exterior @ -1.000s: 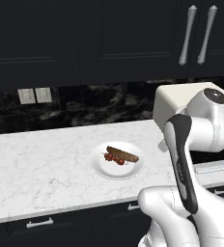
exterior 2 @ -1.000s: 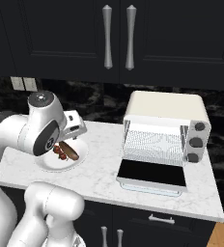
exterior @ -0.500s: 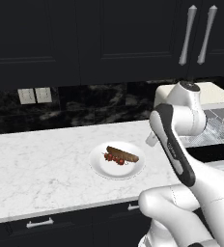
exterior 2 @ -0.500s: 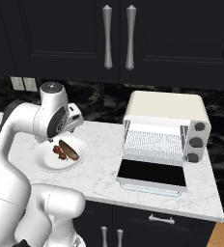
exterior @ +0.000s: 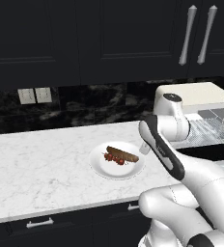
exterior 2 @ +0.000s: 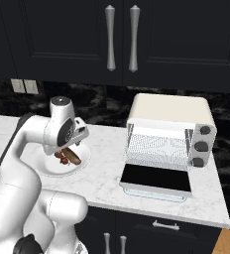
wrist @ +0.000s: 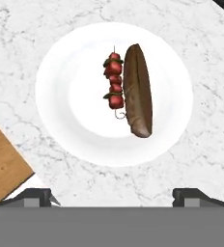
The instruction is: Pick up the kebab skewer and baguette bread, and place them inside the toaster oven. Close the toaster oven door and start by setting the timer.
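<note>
Wide-open gripper [wrist: 112,195] hovers above a white plate [wrist: 65,96] on the marble counter [exterior: 32,169]. Kebab skewer [wrist: 113,85] and baguette bread [wrist: 137,90] lie touching, side by side, long axes parallel, running away from the fingertips.

Colours and patterns on the counter

Straight ahead of the gripper [wrist: 112,195] and its dark fingertips, a plain white plate [wrist: 70,96] carries the dark brown baguette bread [wrist: 138,89] and the kebab skewer [wrist: 114,84] of red chunks with what look like dark green bits. The counter [wrist: 32,29] is white marble with grey veins. The toaster oven [exterior 2: 169,134] is cream-beige, its door [exterior 2: 156,177] dark glass, knobs dark.
</note>
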You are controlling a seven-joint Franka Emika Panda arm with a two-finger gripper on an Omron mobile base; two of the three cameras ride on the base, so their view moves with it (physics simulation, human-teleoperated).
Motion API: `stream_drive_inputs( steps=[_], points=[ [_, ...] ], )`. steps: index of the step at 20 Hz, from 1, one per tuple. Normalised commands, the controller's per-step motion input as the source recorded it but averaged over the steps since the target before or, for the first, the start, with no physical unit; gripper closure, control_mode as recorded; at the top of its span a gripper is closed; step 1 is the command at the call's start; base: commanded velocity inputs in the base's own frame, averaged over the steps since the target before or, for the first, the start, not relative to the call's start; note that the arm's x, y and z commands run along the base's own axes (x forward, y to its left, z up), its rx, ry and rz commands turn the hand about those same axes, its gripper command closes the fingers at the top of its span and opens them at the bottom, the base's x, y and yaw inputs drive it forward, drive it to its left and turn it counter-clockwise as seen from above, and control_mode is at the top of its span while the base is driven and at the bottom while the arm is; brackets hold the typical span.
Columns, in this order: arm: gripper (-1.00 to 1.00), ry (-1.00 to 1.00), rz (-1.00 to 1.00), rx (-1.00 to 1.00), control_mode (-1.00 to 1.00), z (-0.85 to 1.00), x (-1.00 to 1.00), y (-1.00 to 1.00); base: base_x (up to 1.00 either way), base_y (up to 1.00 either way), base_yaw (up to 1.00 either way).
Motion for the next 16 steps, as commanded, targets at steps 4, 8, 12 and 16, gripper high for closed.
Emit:
stream_drive_inputs(
  steps=[4, 8, 12, 16],
  points=[
    [-1.0, 0.06, 0.02, -0.02, -1.0, -0.53, 0.2, 0.0, 0.0, 0.0, 0.0],
    [-1.0, 0.05, 0.01, 0.0, -1.0, -0.42, 0.26, 0.0, 0.0, 0.0, 0.0],
    [-1.0, 0.03, 0.01, 0.0, -1.0, -0.39, 0.17, 0.03, 0.0, 0.0, 0.0],
    [-1.0, 0.06, 0.04, 0.0, -1.0, -0.32, 0.32, 0.02, 0.0, 0.0, 0.0]
  ],
)
